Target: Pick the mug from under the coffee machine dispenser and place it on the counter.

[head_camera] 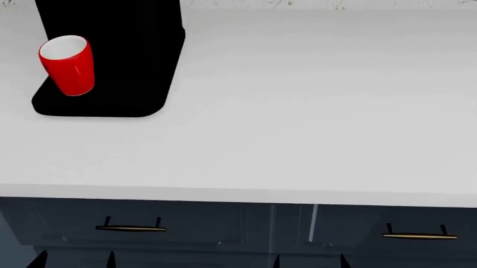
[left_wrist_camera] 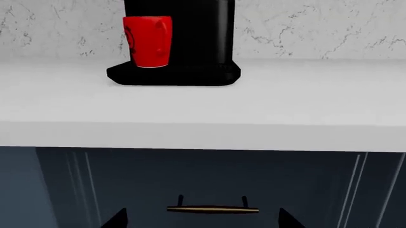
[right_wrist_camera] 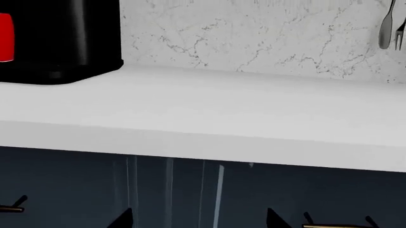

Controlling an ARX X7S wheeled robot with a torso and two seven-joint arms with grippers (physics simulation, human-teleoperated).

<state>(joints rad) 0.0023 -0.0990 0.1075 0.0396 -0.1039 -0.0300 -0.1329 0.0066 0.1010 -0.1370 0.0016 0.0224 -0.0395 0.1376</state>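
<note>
L pincer [left_wrist_camera: 199, 219] and R pincer [right_wrist_camera: 198, 219]: only dark fingertip points showed at frame edges, tips well apart, both spread wide, holding nothing, low before the cabinet fronts [head_camera: 223, 226]. Mug [head_camera: 68, 65] sat well apart from both, up on the drip tray of the coffee machine [head_camera: 119, 56], far left of tabletop [head_camera: 313, 111]. Mug upright, long axis vertical, white mouth up. Machine top cut off in all views; R wrist view caught only a red sliver. Brass handle [left_wrist_camera: 212, 209] near L tips.
</note>
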